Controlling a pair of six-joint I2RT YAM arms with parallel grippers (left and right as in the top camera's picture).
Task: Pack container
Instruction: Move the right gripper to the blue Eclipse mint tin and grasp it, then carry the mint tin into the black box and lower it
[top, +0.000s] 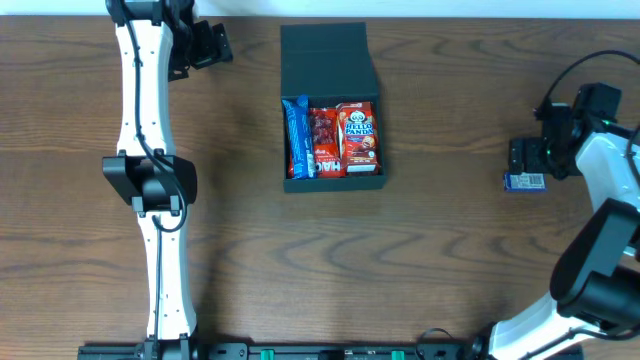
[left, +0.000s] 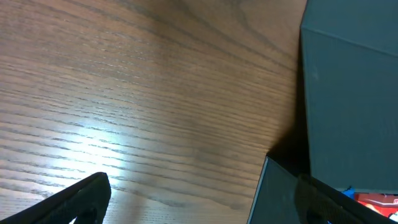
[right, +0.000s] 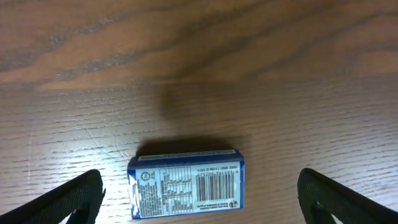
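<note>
While both arms stand off at the sides of the wooden table (top: 440, 250), your container (top: 335, 183) sits open at the far centre, with its flap lid (top: 325, 55) laid back toward the far edge. Three snacks lie side by side in it: a blue packet (top: 298, 138) at the left wall, a red packet (top: 324, 140) in the middle and a red Hello Panda box (top: 361, 135) at the right.

Your left gripper (left: 200, 193) has its jaws spread wide and holds nothing, over bare wood just beside the container's left side.

Your right gripper (right: 199, 186) is also spread wide. It is poised over a small blue carton (right: 186, 185) that lies flat on the table, barcode up, well to the right of the container. A finger (right: 68, 199) shows on either side of the carton, and neither touches it.
</note>
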